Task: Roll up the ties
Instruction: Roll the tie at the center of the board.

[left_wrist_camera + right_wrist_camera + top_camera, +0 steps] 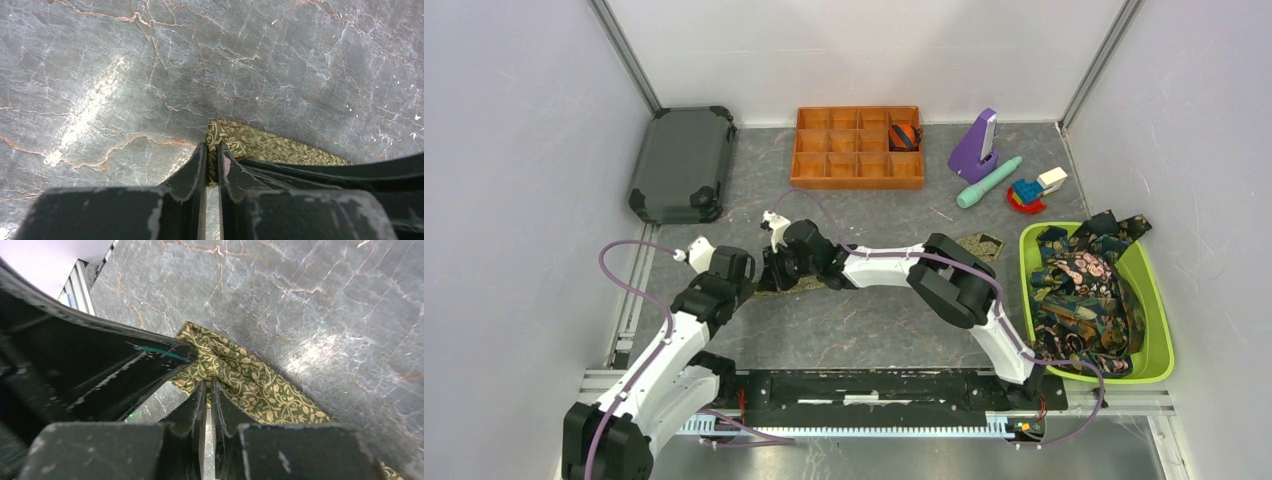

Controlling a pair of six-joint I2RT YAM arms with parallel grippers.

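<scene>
While the other ties lie heaped in the lime bin at the desk's right edge, we judge rolling is just starting on the olive-green tie mid-desk. The left gripper and right gripper each pinch its left end, and next we need a tight first turn.

No readable text, labels or numbers on anything.

Left arm and right arm reach inward; left gripper and right gripper each pinch the olive tie.
</scene>
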